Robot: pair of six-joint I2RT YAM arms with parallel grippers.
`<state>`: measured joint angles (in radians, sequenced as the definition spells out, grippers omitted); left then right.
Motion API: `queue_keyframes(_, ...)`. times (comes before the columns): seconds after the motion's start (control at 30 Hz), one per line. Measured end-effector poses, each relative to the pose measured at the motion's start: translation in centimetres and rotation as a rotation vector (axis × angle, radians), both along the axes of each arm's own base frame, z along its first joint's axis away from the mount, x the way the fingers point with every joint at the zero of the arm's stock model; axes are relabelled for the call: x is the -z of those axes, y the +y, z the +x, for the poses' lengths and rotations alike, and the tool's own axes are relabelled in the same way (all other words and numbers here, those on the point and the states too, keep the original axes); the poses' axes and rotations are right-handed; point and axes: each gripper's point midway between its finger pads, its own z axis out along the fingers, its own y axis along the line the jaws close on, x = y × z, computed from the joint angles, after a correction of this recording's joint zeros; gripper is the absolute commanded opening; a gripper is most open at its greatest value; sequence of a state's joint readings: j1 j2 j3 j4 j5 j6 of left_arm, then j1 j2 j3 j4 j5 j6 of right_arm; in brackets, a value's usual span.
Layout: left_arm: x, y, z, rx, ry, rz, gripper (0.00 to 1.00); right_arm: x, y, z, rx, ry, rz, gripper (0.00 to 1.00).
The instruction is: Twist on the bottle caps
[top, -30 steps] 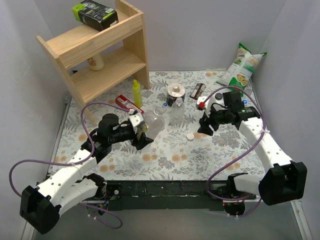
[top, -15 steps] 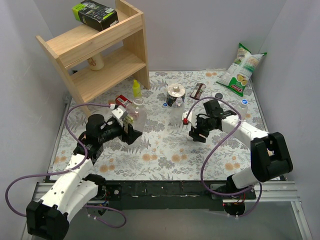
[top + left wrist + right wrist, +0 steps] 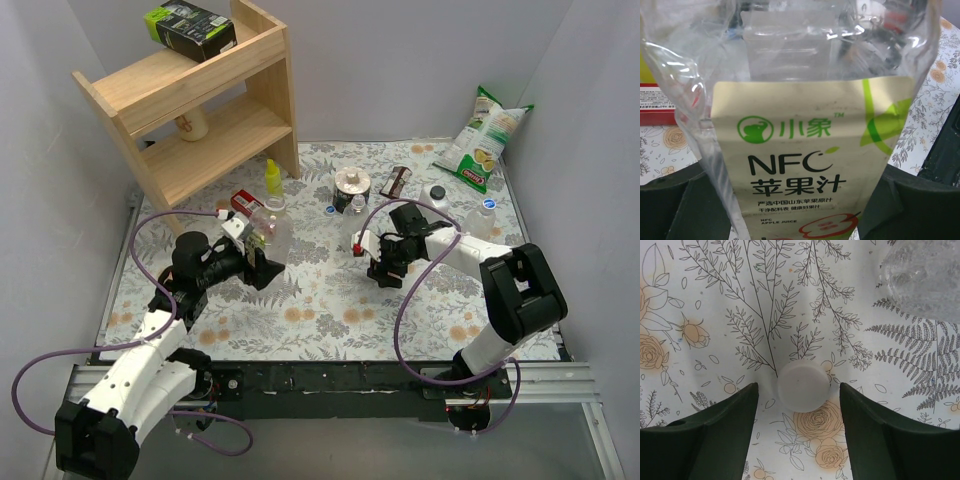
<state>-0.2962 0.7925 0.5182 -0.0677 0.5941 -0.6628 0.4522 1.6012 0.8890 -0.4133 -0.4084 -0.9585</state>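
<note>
My left gripper [image 3: 263, 262] is shut on a clear bottle with a pale apple-juice label [image 3: 273, 230], held tilted near the left of the mat. In the left wrist view the bottle [image 3: 810, 150] fills the frame between my fingers [image 3: 685, 210]; its neck is open, with no cap. My right gripper [image 3: 386, 270] is open and low over the mat. A wide white cap [image 3: 804, 385] lies flat between its fingers [image 3: 715, 435], untouched. Another clear bottle [image 3: 355, 221] stands just behind it and shows in the right wrist view [image 3: 925, 275]. A small blue cap [image 3: 331, 210] lies near it.
A wooden shelf [image 3: 200, 110] with a green box [image 3: 190, 28] stands at the back left. A yellow squeeze bottle [image 3: 272, 178], a red packet [image 3: 244, 203], a round tin [image 3: 352, 183], a brown bar [image 3: 397, 181], a chip bag [image 3: 485, 135] and a blue-capped bottle [image 3: 486, 212] stand along the back.
My right gripper has moved left and down until its open fingers flank the white cap. My left gripper drew the labelled bottle back to the left and has since held almost still.
</note>
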Motion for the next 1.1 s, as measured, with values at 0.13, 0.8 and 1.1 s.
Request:
queue_keyframes(0.13, 0.1, -0.1, -0.1, 0.002, 0.007, -0.005, 0.00, 0.2, -0.1, 0.3, 0.007, -0.004, -0.012, 0.68)
queue_keyframes(0.8, 1.1, -1.6, -1.5, 0.150, 0.009, -0.022, 0.00, 0.0, 0.1, -0.4, -0.023, 0.023, -0.003, 0.32)
queue_keyframes(1.1, 6.8, -6.1, -6.6, 0.556, 0.048, 0.095, 0.00, -10.7, 1.1, -6.2, -0.088, 0.021, 0.175, 0.34)
